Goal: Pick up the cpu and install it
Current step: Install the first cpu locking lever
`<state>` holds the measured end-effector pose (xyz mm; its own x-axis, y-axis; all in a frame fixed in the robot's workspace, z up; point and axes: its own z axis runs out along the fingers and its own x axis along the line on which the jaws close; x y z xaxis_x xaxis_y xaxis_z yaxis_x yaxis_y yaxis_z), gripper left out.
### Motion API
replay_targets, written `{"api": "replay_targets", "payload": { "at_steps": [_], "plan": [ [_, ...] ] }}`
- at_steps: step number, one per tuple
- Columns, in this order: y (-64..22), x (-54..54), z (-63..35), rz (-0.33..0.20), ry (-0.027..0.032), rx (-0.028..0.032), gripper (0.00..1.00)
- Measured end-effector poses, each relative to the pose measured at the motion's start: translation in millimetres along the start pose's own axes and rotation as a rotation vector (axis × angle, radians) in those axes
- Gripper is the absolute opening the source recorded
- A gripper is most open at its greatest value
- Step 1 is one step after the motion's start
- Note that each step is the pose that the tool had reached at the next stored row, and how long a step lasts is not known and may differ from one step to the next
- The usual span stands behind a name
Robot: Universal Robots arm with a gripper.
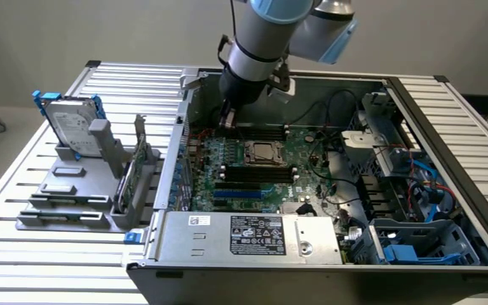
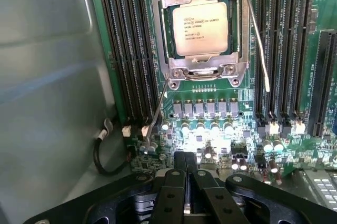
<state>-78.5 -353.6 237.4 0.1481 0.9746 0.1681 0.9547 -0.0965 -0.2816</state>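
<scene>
On my feed the cpu (image 2: 200, 27) has a dull, satin silver metal top; the socket frame (image 2: 202, 70) is brighter bare metal. The case wall (image 2: 47, 87) looks smooth matt grey sheet metal, and the gripper (image 2: 187, 158) matt black.

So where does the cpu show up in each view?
Exterior view: the cpu sits at the centre of the green motherboard, inside the open case.
Wrist view: the cpu lies in the metal socket frame, its printed silver top facing the camera.
Shared landmark: the black memory slots on both sides of it, seen in the wrist view too.
</scene>
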Motion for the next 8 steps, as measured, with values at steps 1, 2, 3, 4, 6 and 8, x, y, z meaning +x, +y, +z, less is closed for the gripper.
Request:
{"api": "replay_targets", "payload": {
  "at_steps": [1,2,3,4,6,8],
  "plan": [
    [-0.1,0.0,-0.2,0.012,0.0037,-0.0034,0.11],
    [-0.1,0.0,-0.2,0.023,0.0075,-0.0073,0.11],
    [-0.1,0.1,-0.2,0.034,0.0111,-0.0117,0.11],
    [-0.1,0.1,-0.3,0.044,0.0145,-0.016,0.11],
    [-0.1,0.2,-0.4,0.064,0.0213,-0.0252,0.11],
    [-0.1,0.2,-0.4,0.084,0.0282,-0.034,0.11]
  ]
}}
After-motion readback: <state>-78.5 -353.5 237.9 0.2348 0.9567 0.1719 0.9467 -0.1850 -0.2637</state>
